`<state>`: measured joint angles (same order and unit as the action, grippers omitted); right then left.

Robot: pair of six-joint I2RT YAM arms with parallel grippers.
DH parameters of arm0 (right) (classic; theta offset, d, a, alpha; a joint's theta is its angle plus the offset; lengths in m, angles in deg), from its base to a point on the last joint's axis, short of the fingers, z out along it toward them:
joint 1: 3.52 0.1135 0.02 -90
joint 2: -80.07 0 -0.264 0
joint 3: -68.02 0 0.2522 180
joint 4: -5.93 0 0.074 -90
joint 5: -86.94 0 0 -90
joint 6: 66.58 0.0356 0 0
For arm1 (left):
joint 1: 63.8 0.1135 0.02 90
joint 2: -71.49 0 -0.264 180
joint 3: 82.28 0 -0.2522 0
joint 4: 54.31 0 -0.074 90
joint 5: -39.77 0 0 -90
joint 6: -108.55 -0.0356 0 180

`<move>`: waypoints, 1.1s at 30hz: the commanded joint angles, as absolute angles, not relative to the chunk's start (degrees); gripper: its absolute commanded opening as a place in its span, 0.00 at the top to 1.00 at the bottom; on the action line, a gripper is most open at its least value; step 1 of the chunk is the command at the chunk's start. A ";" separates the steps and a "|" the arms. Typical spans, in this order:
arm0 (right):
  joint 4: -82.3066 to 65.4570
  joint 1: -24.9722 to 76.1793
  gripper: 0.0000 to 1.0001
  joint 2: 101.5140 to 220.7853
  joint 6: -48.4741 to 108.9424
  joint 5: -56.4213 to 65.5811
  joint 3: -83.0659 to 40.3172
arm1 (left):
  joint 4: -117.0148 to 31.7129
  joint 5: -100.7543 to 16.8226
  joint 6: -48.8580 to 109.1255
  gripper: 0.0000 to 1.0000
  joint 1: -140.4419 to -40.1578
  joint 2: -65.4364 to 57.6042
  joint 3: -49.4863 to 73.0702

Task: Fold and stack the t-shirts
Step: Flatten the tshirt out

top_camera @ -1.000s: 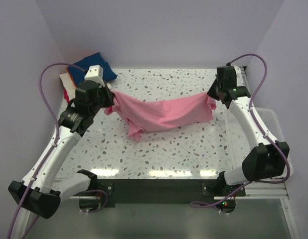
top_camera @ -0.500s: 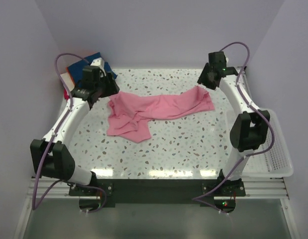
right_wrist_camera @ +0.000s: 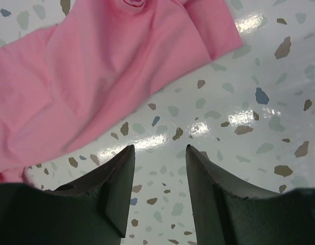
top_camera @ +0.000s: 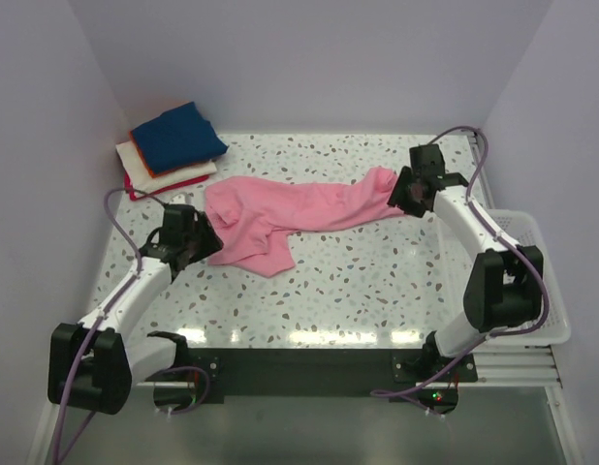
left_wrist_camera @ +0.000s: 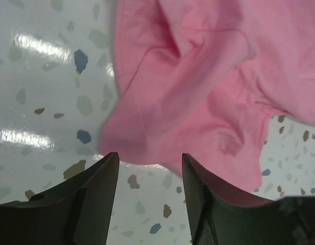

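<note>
The pink t-shirt [top_camera: 280, 215] lies rumpled on the table [top_camera: 358, 281]. One end sits just ahead of the left gripper [left_wrist_camera: 150, 163], the other just ahead of the right gripper [right_wrist_camera: 160, 153]. Both have their jaws apart, holding nothing. The folded stack [top_camera: 172, 147] rests well beyond the left gripper.

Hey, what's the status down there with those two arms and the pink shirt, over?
Left tool open, empty; right tool open, empty. Pink shirt loose on table, rumpled, unfolded. Folded stack far left. Nothing blocking.
</note>
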<state>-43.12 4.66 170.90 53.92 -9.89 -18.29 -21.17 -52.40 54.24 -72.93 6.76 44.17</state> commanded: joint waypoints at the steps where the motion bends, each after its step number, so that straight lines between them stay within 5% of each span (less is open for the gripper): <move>1: -38.50 4.47 0.52 169.46 54.18 -7.02 -16.06 | -25.52 -56.11 59.16 0.43 -72.77 8.47 48.97; 19: -37.10 4.65 0.54 170.07 54.44 -4.03 -15.35 | -33.60 -58.93 61.27 0.44 -72.77 0.48 53.38; 30: -36.57 4.65 0.54 171.21 54.71 -4.03 -15.35 | -35.45 -58.22 62.85 0.53 -72.77 -2.34 55.40; 33: -36.48 4.65 0.54 171.39 54.80 -3.94 -15.61 | -35.36 -57.79 62.50 0.65 -72.77 -1.29 55.48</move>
<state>-38.16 4.66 170.81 54.27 -4.82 -15.52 -33.59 -57.10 61.91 -72.93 -2.42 54.84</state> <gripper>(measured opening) 0.462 0.384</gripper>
